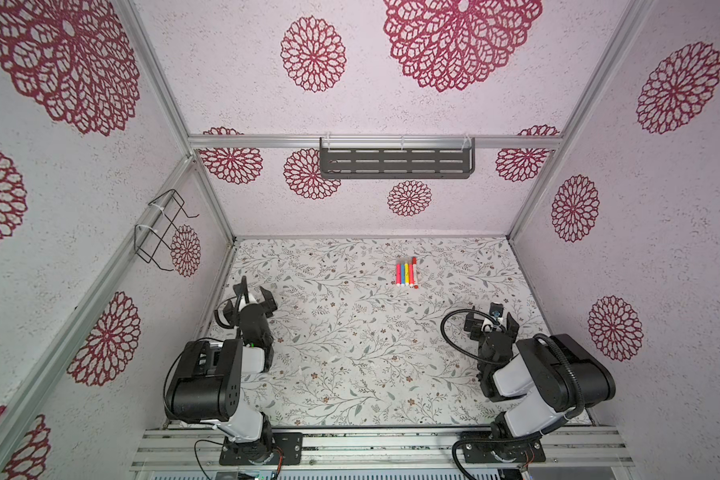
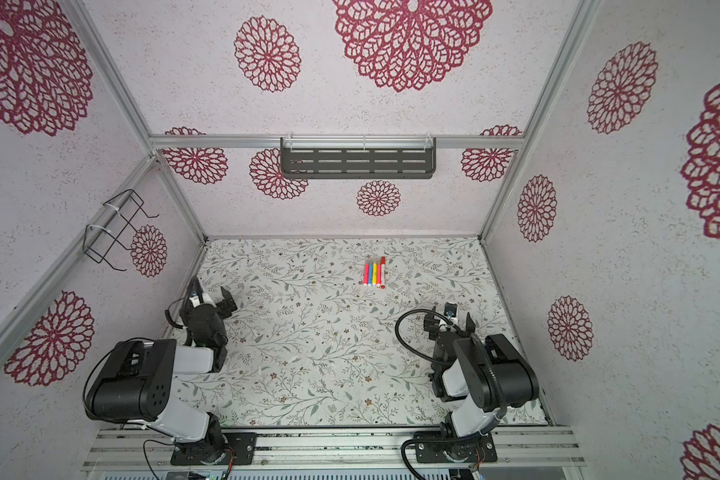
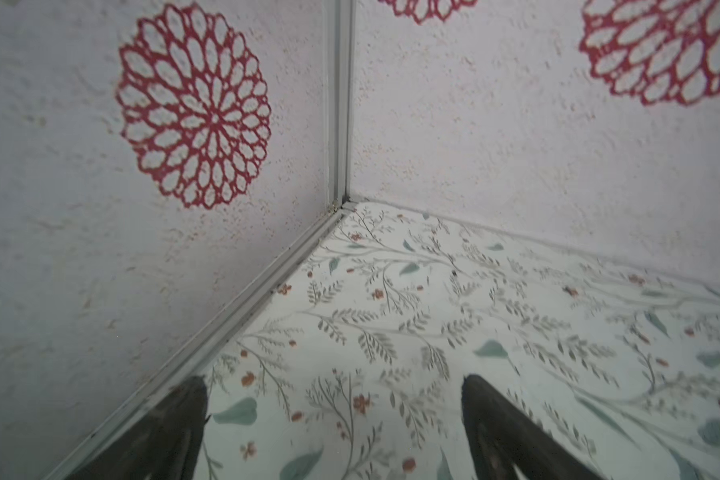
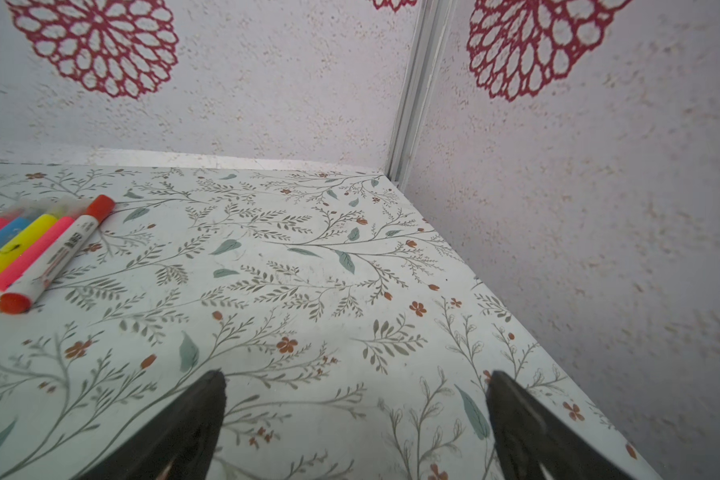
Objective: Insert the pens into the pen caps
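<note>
The task seems to be just starting: the left gripper [image 3: 334, 380] and right gripper [image 4: 357, 374] are hovering with jaws wide apart, empty. The pens [image 1: 407, 273] are lying side by side on the far tabletop [image 1: 350, 332], well apart from both. The next move probably calls for the right gripper reaching forward.

Pens [image 4: 21, 243] ran off the right wrist view's edge. Pen caps [image 4: 38, 205] were blurred there and too small to resolve in both top views.

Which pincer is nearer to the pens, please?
Right. The right pincer sits right of the pens, toward the front; the left pincer is farther off, by the left wall.
</note>
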You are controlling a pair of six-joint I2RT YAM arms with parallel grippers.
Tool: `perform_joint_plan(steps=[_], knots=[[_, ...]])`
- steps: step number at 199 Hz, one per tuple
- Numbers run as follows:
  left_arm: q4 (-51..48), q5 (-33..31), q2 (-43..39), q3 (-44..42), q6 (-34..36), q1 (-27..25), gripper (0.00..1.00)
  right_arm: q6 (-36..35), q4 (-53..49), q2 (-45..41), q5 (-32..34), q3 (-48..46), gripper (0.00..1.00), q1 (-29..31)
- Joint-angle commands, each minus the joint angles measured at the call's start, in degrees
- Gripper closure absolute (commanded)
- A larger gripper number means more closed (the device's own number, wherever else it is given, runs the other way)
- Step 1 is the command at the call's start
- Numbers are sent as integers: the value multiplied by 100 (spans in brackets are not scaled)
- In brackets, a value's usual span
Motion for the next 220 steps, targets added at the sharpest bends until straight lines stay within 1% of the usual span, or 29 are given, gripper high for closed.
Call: perform_joint_plan(steps=[1,11,43,220], knots=[[-643,547,-57,19,-169,94,3,650,-1062,-309,-759,428,1,-584],[-685,552,-66,17,-177,93,3,602,-997,-285,-667,427,1,-543],[-541,532,-79,-46,-141,70,2,603,-964,-302,-671,395,1,-540],[-581,477,-70,-15,-113,37,3,582,-961,-302,-688,391,1,-531]])
